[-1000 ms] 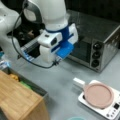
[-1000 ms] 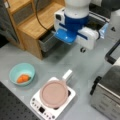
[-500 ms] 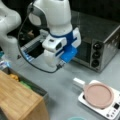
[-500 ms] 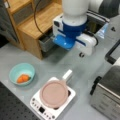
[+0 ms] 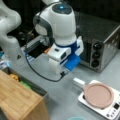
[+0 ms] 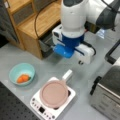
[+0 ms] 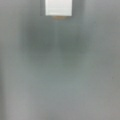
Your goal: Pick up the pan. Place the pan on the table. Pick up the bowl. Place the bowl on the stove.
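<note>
The dusty-pink pan [image 5: 98, 95] [image 6: 54, 93] lies flat on the white stove [image 5: 110, 111] [image 6: 40, 106], its short white handle [image 5: 78, 82] [image 6: 67, 75] sticking out over the grey table [image 5: 62, 100] [image 6: 15, 57]. My gripper [image 5: 62, 72] hangs above the table just beside that handle, touching nothing. In a front view the arm's wrist [image 6: 73, 47] covers the fingers. The wrist view shows bare table [image 7: 60, 75] with the handle's end [image 7: 58, 7] at its top edge. At a front view's left, the teal bowl [image 6: 22, 73] holding an orange piece sits on the table.
A silver toaster oven [image 5: 100, 47] [image 6: 107, 95] with black knobs stands close beside the stove. A light wooden block [image 5: 17, 100] and wooden shelving [image 6: 37, 22] lie on the arm's other side. A dark cable [image 5: 37, 72] loops under the wrist.
The arm has come down and shifted towards the pan's handle over the last second. Pan and bowl have not moved.
</note>
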You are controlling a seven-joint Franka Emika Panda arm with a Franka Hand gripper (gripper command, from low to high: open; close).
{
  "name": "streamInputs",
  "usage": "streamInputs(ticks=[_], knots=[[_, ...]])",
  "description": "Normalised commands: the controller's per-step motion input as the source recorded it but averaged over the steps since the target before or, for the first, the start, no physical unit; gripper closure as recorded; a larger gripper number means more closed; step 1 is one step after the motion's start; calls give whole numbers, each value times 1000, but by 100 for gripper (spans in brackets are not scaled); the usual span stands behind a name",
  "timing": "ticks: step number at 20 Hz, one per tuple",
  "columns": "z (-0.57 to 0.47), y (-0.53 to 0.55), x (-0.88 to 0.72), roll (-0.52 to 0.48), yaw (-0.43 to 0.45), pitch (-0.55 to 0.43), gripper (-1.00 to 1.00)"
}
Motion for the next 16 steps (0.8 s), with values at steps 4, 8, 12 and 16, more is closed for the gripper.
streamInputs(ticks=[4,8,12,16], knots=[[-93,36,225,24,53,55,-100],[-84,11,243,29,64,53,-100],[-28,-21,261,20,65,39,-100],[12,-25,276,-6,75,71,-100]])
